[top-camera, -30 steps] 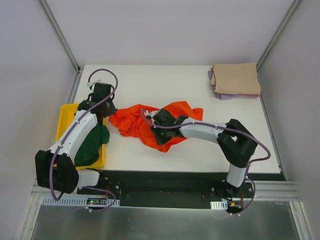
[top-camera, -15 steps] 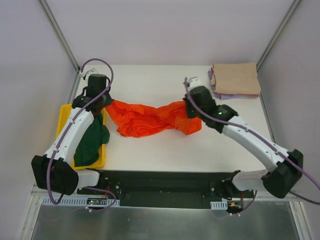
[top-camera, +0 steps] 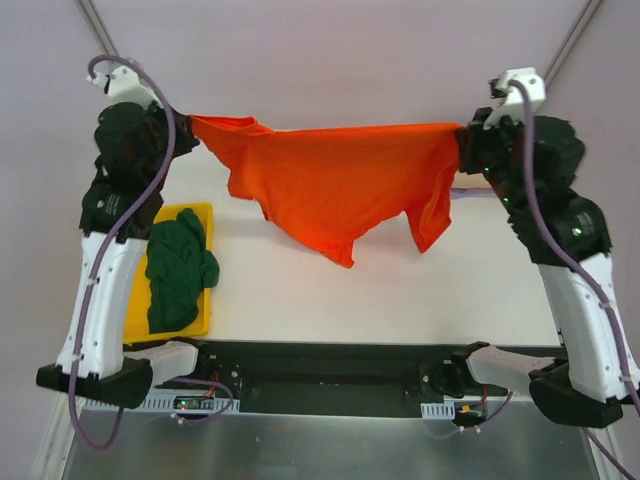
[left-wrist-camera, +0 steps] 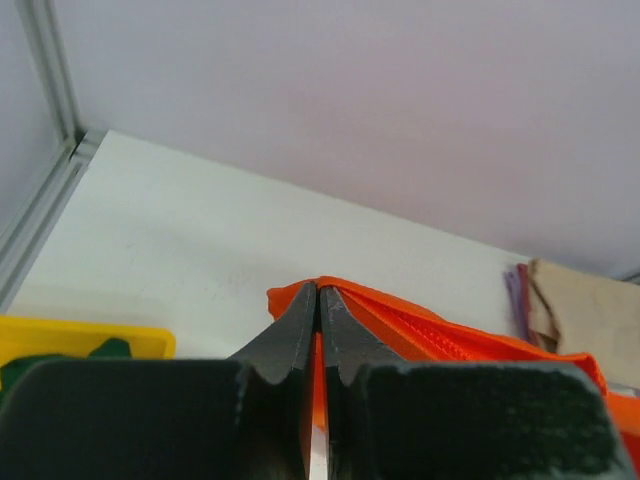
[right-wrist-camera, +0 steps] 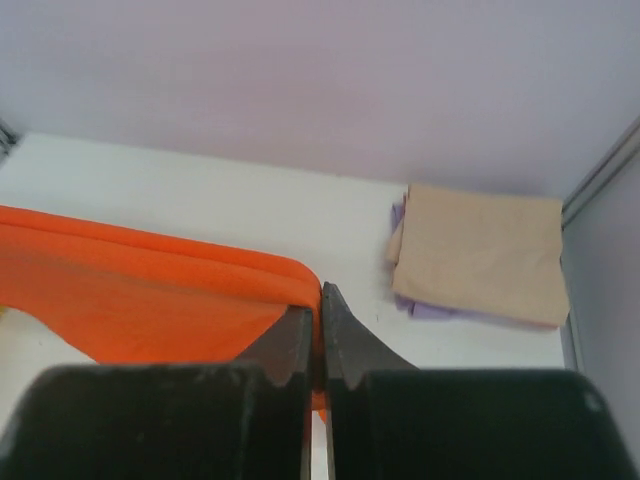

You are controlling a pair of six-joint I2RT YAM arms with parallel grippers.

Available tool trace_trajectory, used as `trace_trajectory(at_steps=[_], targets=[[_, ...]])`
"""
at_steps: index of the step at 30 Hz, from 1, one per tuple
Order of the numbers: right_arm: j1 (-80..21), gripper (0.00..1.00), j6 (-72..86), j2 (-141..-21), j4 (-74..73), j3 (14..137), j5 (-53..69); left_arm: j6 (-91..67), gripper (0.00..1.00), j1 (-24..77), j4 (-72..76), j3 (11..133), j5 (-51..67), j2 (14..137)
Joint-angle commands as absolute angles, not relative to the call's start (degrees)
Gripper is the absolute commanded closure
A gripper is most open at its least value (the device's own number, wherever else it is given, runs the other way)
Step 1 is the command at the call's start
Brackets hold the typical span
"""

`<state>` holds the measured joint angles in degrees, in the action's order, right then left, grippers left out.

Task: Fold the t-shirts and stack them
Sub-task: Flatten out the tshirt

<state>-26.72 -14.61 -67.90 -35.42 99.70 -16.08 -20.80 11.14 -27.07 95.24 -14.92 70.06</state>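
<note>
Lifted clear, the orange-red t-shirt hangs between our left end effector and right end effector, both clamped on it; next we spread it flat

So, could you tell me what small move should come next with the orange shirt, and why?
Probably lower both together to lay it flat on the table: the left gripper and right gripper pinch opposite ends of the orange t-shirt, which hangs spread in the air.
</note>
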Motion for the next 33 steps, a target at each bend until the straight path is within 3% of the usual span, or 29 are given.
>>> trace_trajectory(at_steps=[1, 10, 18, 27, 31, 32, 33], targets=[[-26.4, 0.99, -20.4, -61.7, -42.4, 110.7, -8.6, -14.8, 1.00, 10.6, -21.4, 98.8, -2.8, 60.0], [-26.5, 0.99, -19.6, -55.3, -50.2, 127.6, 7.5, -13.5, 1.00, 10.6, -21.3, 112.6, 12.0, 52.5], [-26.4, 0.99, -19.2, -52.9, -49.1, 123.8, -2.6, -12.8, 1.00, 10.6, -21.1, 118.8, 15.7, 57.8], [-26.1, 0.96, -24.4, -58.3, -33.5, 96.8, -26.6, -2.1, 1.00, 10.6, -15.2, 103.2, 6.8, 73.0], [-21.1, 0.94, -21.3, -65.5, -22.3, 78.8, -22.1, 0.4, 1.00, 10.6, -12.8, 96.3, 1.3, 85.9], [-20.0, 0.92, -19.8, -68.3, -19.1, 75.2, -19.4, 0.2, 0.89, 10.6, -13.0, 95.5, -1.6, 89.7], [-19.0, 0.92, -18.7, -70.6, -15.9, 72.3, -16.6, 0.2, 0.61, 10.7, -13.5, 95.4, -1.6, 94.1]])
